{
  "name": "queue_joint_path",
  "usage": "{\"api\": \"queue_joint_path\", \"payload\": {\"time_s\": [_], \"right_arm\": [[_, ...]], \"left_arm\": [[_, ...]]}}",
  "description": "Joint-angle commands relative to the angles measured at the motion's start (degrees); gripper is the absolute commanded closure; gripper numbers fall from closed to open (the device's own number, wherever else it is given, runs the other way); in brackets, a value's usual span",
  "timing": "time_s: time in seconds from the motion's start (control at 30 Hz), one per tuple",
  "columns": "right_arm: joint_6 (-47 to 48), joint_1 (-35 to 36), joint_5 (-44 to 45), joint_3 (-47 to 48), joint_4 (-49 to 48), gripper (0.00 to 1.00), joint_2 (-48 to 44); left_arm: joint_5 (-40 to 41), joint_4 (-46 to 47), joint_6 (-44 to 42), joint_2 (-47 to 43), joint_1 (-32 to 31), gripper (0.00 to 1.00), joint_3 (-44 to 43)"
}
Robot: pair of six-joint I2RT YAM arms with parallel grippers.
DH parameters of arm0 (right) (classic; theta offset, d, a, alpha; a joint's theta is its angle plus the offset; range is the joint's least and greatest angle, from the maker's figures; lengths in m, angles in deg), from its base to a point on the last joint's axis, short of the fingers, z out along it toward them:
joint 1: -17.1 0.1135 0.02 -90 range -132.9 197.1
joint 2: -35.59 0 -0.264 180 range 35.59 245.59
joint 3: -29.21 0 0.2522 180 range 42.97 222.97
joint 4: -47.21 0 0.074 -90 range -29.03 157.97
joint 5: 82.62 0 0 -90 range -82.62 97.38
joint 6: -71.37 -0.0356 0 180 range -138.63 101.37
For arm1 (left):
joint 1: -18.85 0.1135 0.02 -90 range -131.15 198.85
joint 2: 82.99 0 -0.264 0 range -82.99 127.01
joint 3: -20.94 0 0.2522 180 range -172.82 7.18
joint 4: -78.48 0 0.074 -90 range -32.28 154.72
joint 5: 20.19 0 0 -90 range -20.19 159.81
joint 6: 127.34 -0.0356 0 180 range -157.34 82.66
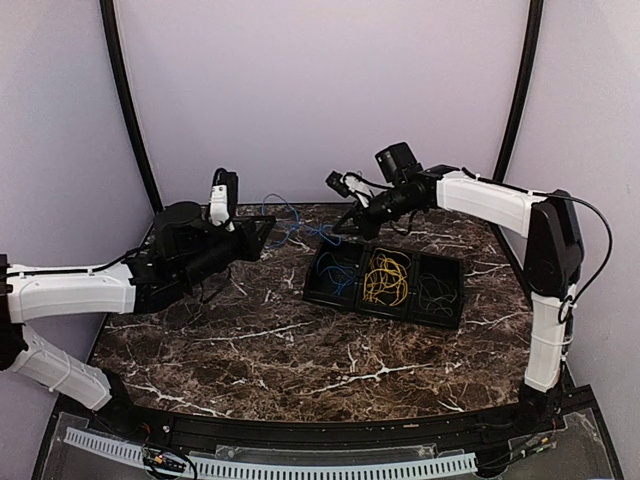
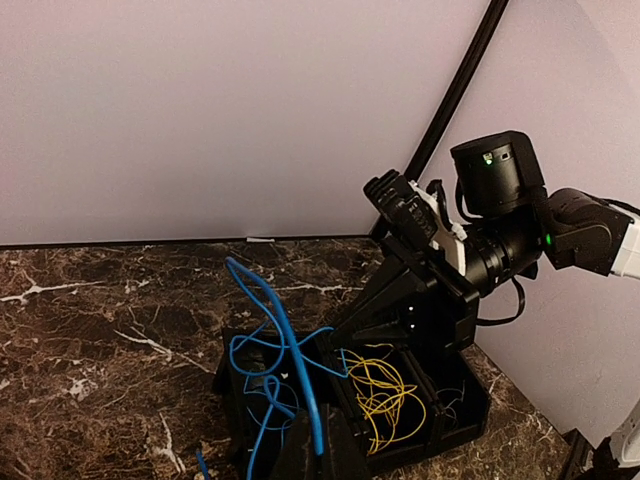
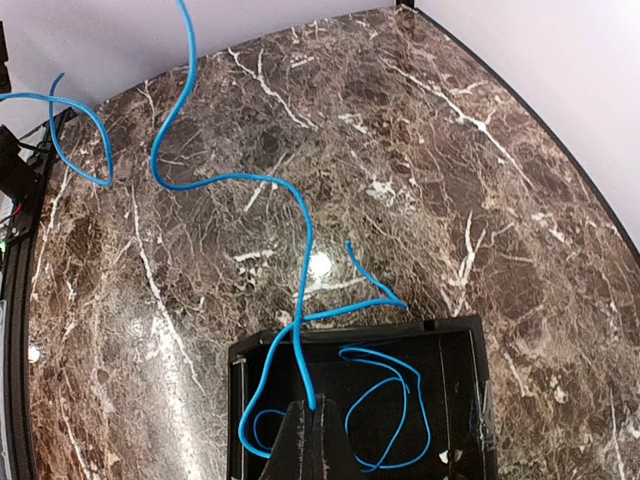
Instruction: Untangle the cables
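Note:
A blue cable (image 1: 298, 228) hangs stretched between my two grippers above the table's far side. My left gripper (image 1: 262, 232) is shut on one part of it; in the left wrist view the cable (image 2: 290, 350) runs up from between the jaws (image 2: 318, 445). My right gripper (image 1: 342, 228) is shut on another part (image 3: 300, 215), with the jaws (image 3: 314, 412) above the black tray's left compartment. More blue loops (image 3: 400, 400) lie in that compartment. Yellow cables (image 1: 385, 277) fill the middle compartment, and dark grey cables (image 1: 435, 290) lie in the right one.
The black three-part tray (image 1: 380, 308) sits right of centre on the dark marble table. Its rim also shows in the right wrist view (image 3: 350, 335). A purple wall and black frame posts stand close behind. A loose blue end (image 3: 375, 280) trails onto the marble beside the tray.

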Motion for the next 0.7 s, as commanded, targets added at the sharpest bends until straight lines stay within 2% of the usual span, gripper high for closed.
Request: {"api": "queue_joint_path", "payload": {"time_s": [0.0, 0.17, 0.37, 0.5, 0.67], "right_arm": [[2.2, -0.2, 4.0, -1.7, 2.3, 1.00, 0.2], [2.6, -0.2, 7.8, -1.4, 2.9, 1.00, 3.1], [1.7, -0.2, 13.4, 3.5, 5.9, 1.00, 8.9], [1.4, -0.2, 14.0, 5.2, 8.6, 1.00, 10.5], [0.0, -0.3, 12.8, 3.5, 6.6, 0.99, 10.0]], "left_arm": [[-3.2, 3.8, -0.4, 7.7, 0.2, 1.00, -6.2], [-5.8, 4.7, 0.7, 17.9, 0.2, 1.00, -11.0], [-9.1, 5.5, 2.6, 26.5, 0.2, 1.00, -16.4], [-9.6, 6.5, 3.4, 29.6, 0.2, 1.00, -17.6], [-9.7, 5.1, 2.8, 34.6, 0.3, 1.00, -20.7]]}}
